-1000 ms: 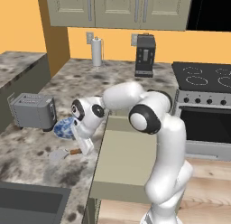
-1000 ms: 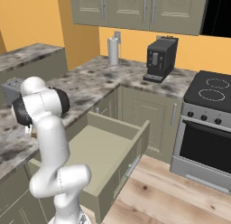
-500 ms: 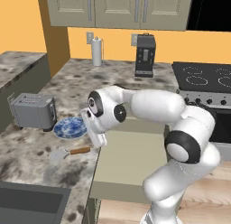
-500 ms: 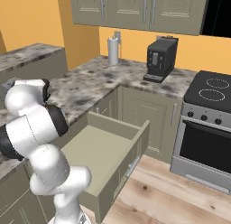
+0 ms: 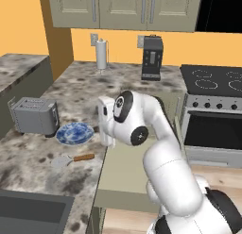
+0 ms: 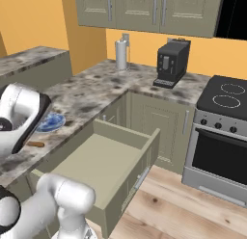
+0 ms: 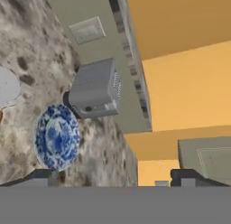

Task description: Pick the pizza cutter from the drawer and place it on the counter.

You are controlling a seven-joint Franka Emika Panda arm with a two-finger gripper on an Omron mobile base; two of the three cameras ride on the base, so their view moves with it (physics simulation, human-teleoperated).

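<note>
Lying flat on the counter (image 5: pixel 80 89), the pizza cutter (image 5: pixel 71 159) rests at about eight o'clock in the left base view, its grey wheel pointing left and its orange-brown handle pointing right. Just above it sits a blue plate (image 5: pixel 74 133), and a grey toaster (image 5: pixel 34 116) stands at nine o'clock, close beside the plate. Right of these, the white arm bends over the counter's edge with its gripper (image 5: pixel 108 139) hanging apart from the cutter, holding nothing; the spread of its fingers cannot be told. Below and right of the gripper, the drawer (image 6: pixel 103 161) stands pulled open. Farther back, at twelve o'clock, stand a paper towel roll (image 5: pixel 101 54) and a black coffee machine (image 5: pixel 151 57).
</note>
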